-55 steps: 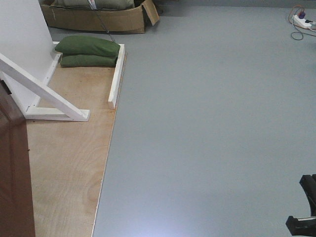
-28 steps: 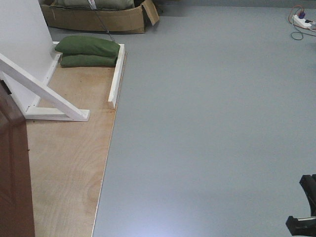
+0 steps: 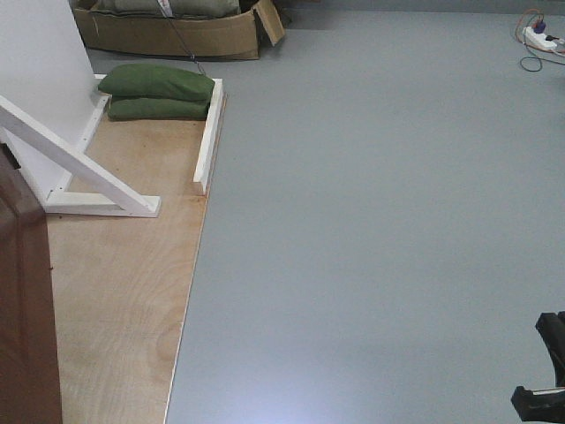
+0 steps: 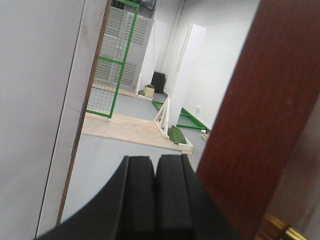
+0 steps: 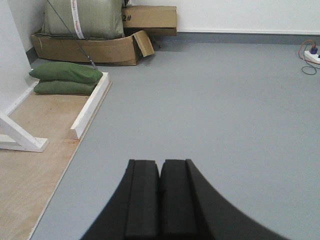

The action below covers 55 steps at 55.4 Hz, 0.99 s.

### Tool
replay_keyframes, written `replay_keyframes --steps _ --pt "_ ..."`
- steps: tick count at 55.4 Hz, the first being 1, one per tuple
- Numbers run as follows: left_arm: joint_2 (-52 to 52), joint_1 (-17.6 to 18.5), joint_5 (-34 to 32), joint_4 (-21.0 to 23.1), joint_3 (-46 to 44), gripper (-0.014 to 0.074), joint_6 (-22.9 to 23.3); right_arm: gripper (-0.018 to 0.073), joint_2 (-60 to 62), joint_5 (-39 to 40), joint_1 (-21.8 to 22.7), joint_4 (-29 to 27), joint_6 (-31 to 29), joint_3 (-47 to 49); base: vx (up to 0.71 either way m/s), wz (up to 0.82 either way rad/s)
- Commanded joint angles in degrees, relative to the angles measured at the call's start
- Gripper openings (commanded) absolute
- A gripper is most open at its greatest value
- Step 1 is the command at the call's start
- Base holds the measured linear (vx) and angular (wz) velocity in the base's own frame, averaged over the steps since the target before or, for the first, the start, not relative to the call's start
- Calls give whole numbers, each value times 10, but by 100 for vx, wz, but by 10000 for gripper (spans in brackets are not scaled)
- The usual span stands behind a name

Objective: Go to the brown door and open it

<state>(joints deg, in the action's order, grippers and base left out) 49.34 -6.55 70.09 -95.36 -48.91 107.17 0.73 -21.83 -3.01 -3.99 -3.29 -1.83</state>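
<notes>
The brown door (image 3: 22, 309) stands at the lower left of the front view, swung ajar on its plywood base. In the left wrist view its dark red-brown edge (image 4: 265, 110) fills the right side, with a brass fitting (image 4: 280, 231) at the bottom right. My left gripper (image 4: 156, 165) is shut and empty, just left of the door's edge, in the gap between door and white frame (image 4: 85, 100). My right gripper (image 5: 160, 170) is shut and empty above the grey floor; part of that arm (image 3: 543, 380) shows at the front view's lower right.
A white diagonal brace (image 3: 79, 163) and white rail (image 3: 208, 141) sit on the plywood base (image 3: 124, 291). Green sandbags (image 3: 157, 91) lie at its far end. A cardboard box (image 3: 177, 31) stands behind. A power strip with cable (image 3: 540, 40) lies far right.
The door's edge in the front view has shifted very slightly; otherwise nothing has visibly moved.
</notes>
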Motion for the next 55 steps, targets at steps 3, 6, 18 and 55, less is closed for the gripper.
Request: replay_keyframes --steps 3,6,18,55 --pt "6 1 15 -60 -19 -6 6 0 3 46 -1 2 -4 -2 0 0" --pt "6 0 16 -60 -19 -6 6 0 3 46 -1 2 -4 -2 0 0" --pt "6 -42 15 -60 -19 -6 6 0 3 46 -1 2 -4 -2 0 0" --pt "36 -50 -53 -66 -19 -6 41 0 3 46 -1 2 -4 -2 0 0"
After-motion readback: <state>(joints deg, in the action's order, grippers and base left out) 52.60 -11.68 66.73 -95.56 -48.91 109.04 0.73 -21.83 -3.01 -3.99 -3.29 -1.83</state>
